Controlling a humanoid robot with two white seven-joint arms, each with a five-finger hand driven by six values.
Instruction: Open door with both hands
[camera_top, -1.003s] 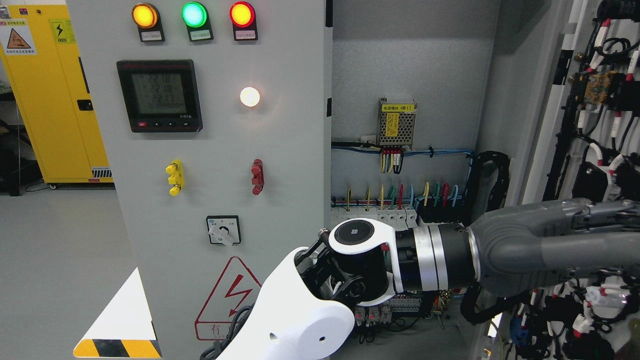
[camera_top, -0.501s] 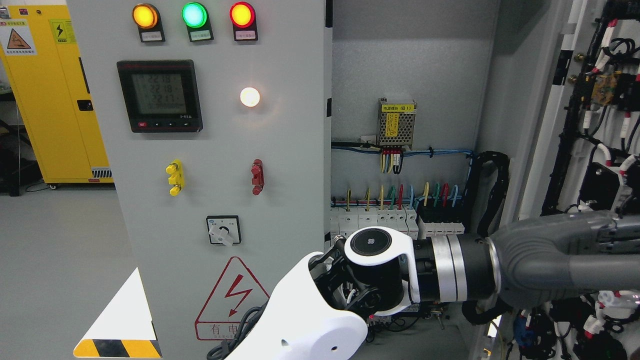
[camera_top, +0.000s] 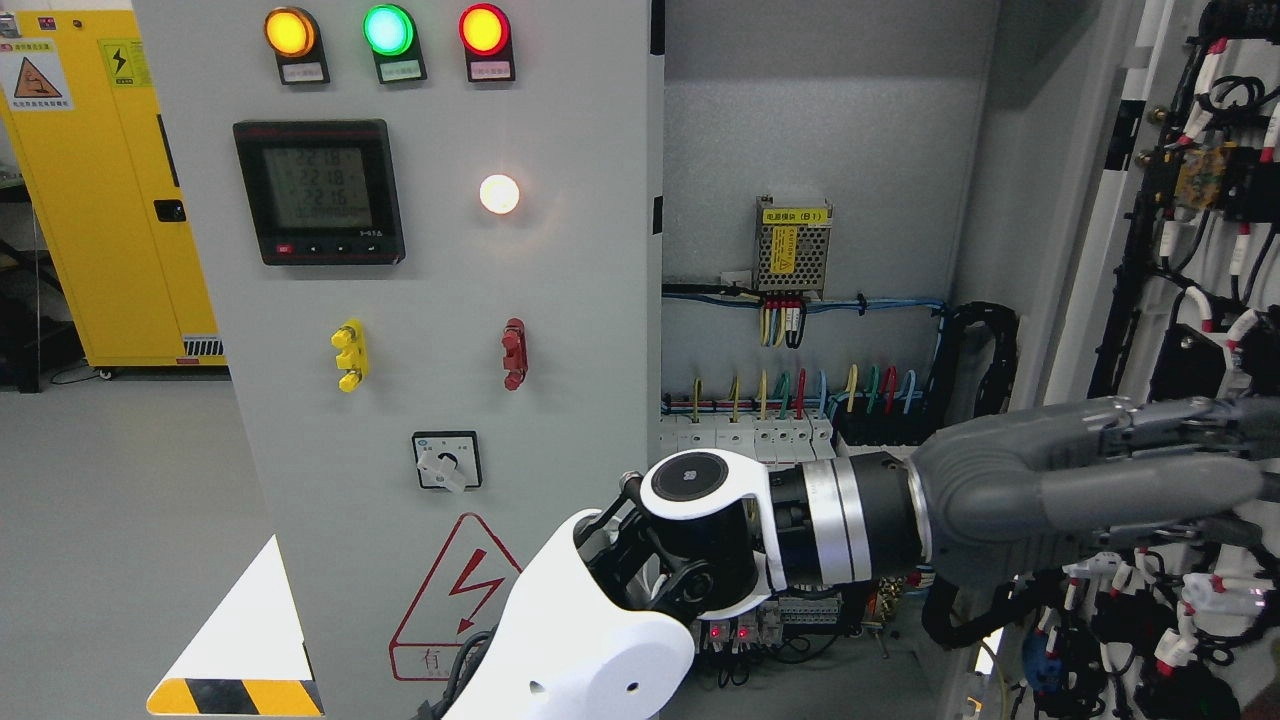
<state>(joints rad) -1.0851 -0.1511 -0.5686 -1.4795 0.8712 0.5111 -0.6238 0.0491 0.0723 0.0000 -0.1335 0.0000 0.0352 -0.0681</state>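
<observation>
The left hand (camera_top: 1090, 490) reaches across, its grey fingers (camera_top: 1180, 430) stretched in front of the open right door (camera_top: 1180, 250), gripping nothing. The cabinet (camera_top: 820, 130) stands open behind them.

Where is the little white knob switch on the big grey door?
In the head view, the white knob switch sits low on the closed grey door at the left, below the yellow handle and above the red lightning warning triangle.

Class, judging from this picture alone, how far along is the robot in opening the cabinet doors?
Done: the right door is swung open, exposing the cabinet interior. In hand: the left hand, its arm reaching across, is in front of that door's inner side. Left: the left door, with its indicator lamps, looks closed.
</observation>
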